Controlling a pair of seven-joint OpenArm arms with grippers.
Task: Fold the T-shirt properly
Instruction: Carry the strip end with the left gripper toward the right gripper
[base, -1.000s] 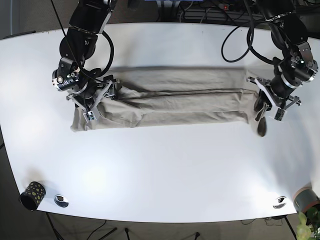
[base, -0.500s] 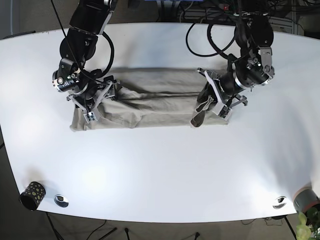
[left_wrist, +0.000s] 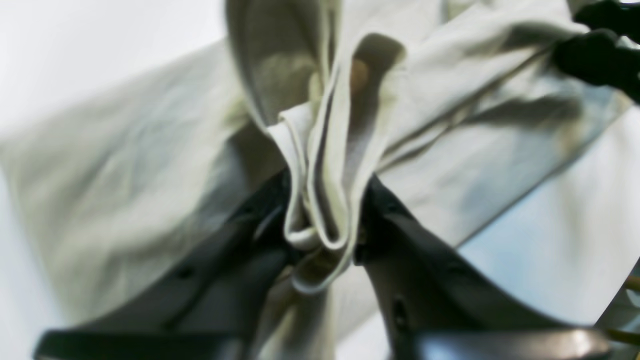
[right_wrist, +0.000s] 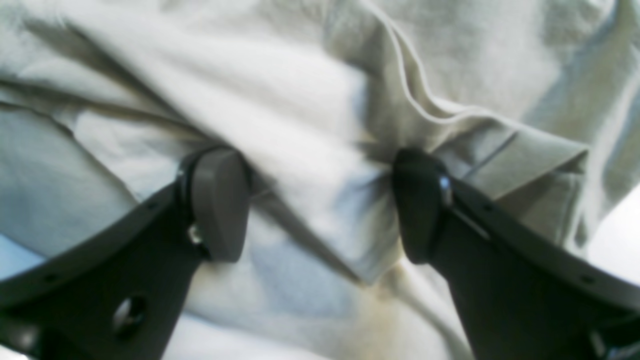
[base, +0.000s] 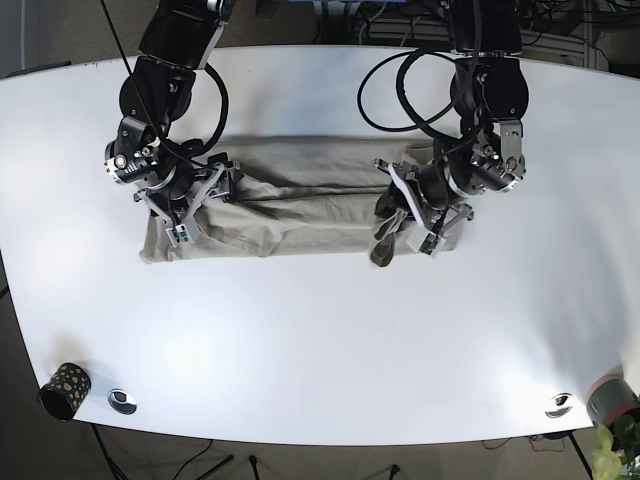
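Observation:
A beige T-shirt (base: 290, 200) lies in a long band across the white table (base: 320, 340). Its right end is lifted and doubled back towards the middle. My left gripper (base: 398, 222) is at that doubled end. The left wrist view shows this gripper (left_wrist: 322, 225) shut on a bunched hem of the T-shirt (left_wrist: 125, 175). My right gripper (base: 195, 200) rests on the shirt's left end. In the right wrist view it (right_wrist: 320, 205) stands open, its pads (right_wrist: 220, 205) wide apart, with a ridge of the T-shirt (right_wrist: 300, 100) between them.
A dark patterned cup (base: 65, 388) and a small round fitting (base: 122, 401) sit at the front left corner. Another fitting (base: 559, 405) and a grey pot (base: 612, 398) are at the front right. Cables (base: 420, 80) loop behind the left arm.
My left gripper has carried the shirt's right end leftwards from the far right towards the middle, shortening the band. The right arm has not moved.

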